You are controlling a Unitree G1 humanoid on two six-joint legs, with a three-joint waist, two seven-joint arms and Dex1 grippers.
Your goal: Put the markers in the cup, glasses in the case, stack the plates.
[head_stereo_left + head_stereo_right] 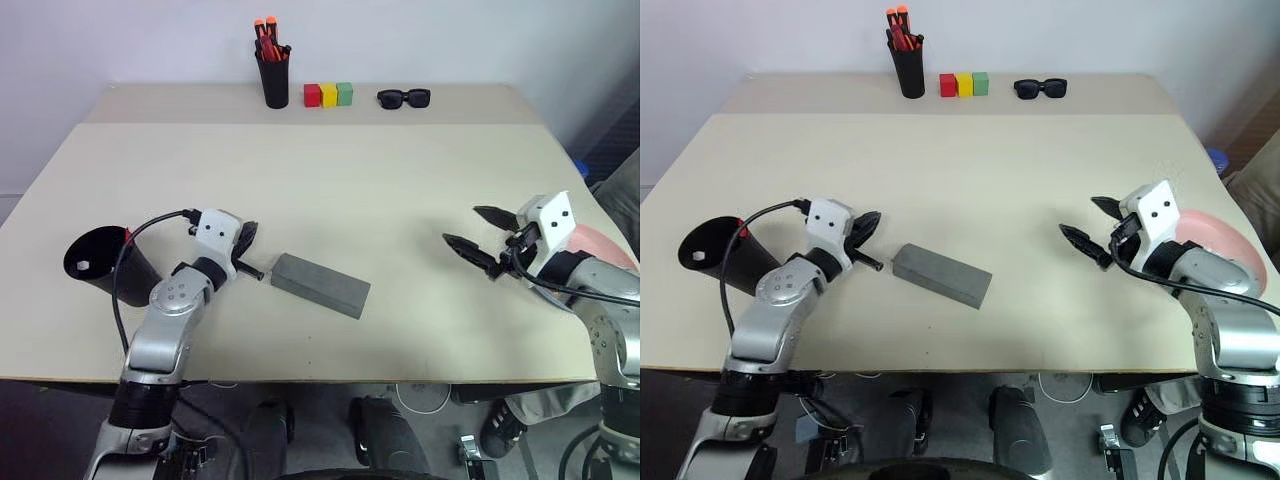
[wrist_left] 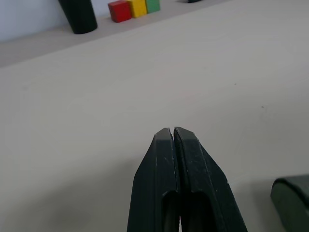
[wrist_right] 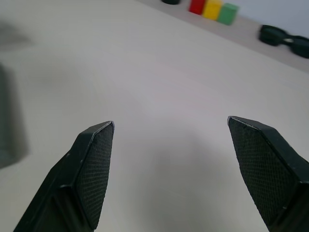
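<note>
The black cup [image 1: 100,262] stands near the table's left front edge, and a red marker tip [image 1: 128,236] shows at its rim. The grey case [image 1: 320,285] lies closed at the front middle. My left gripper [image 1: 249,233] is shut and empty, between the cup and the case, just left of the case's near end [image 2: 292,193]. My right gripper [image 1: 462,225] hangs open and empty over bare table at the right, pointing toward the case. The salmon pink plate [image 1: 605,245] lies at the right edge, partly under my right arm. The glasses are at the back edge.
Along the back edge stand a tall black pen holder [image 1: 272,78] with orange-capped pens, red, yellow and green blocks [image 1: 328,95], and black sunglasses [image 1: 404,98]. A small blue thing [image 1: 580,165] shows past the table's right edge.
</note>
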